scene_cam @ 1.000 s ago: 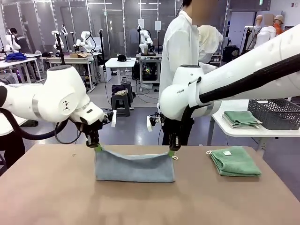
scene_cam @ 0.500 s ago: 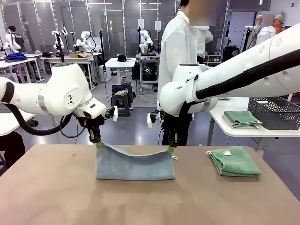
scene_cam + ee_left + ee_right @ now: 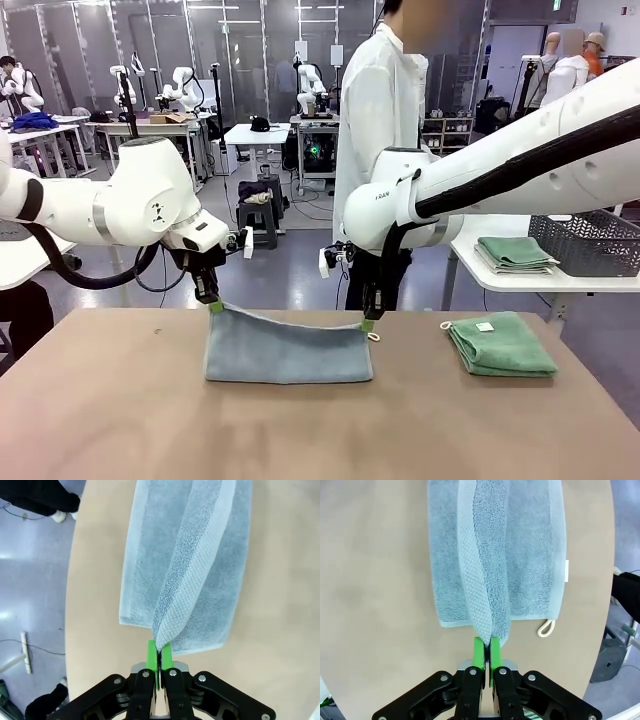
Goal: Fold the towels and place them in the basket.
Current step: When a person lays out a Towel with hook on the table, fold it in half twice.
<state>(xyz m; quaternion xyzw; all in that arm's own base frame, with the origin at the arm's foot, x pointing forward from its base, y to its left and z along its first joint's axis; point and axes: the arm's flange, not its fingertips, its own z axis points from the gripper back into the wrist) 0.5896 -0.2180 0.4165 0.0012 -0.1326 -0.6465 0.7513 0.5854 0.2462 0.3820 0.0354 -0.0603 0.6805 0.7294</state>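
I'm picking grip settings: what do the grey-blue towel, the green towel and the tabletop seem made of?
Grey-blue towel: terry cloth, probably cotton; looped pile, a flat woven band, and a limp sag along its lifted edge. Green towel: seemingly the same soft pile, folded thick. Tabletop: smooth matt brown, perhaps laminate; no grain shows.

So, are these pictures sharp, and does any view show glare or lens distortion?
Front view: sharp, even light, only a soft shadow by the grey-blue towel. Left wrist view: the table edge bows, pale glare spots on the floor. Right wrist view: same bowing, terry weave crisp near the right hand.
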